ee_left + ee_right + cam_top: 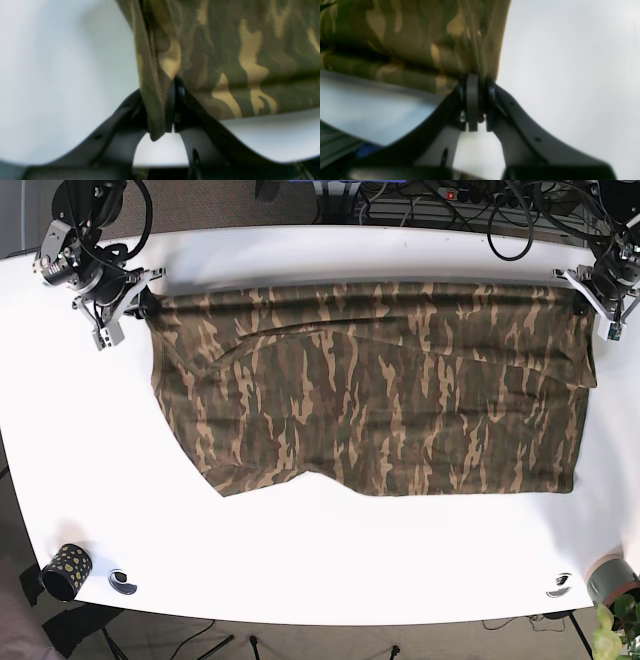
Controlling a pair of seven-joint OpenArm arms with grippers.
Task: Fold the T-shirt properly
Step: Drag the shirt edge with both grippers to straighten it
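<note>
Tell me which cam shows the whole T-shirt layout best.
Base view. It shows the whole camo T-shirt spread on the white table, held at its far corners by the left gripper and right gripper. Each wrist view shows only a blurry pinched edge of the cloth.

Base looks straight down; both wrist views closely share the T-shirt (380,395)

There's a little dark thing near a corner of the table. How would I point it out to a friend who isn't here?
Start at the big white table with the camouflage T-shirt spread on it, then go to the table's near-left corner in the base view. The small dark cup stands there at the edge, black with pale speckles, unlike the flat marks nearby.
</note>
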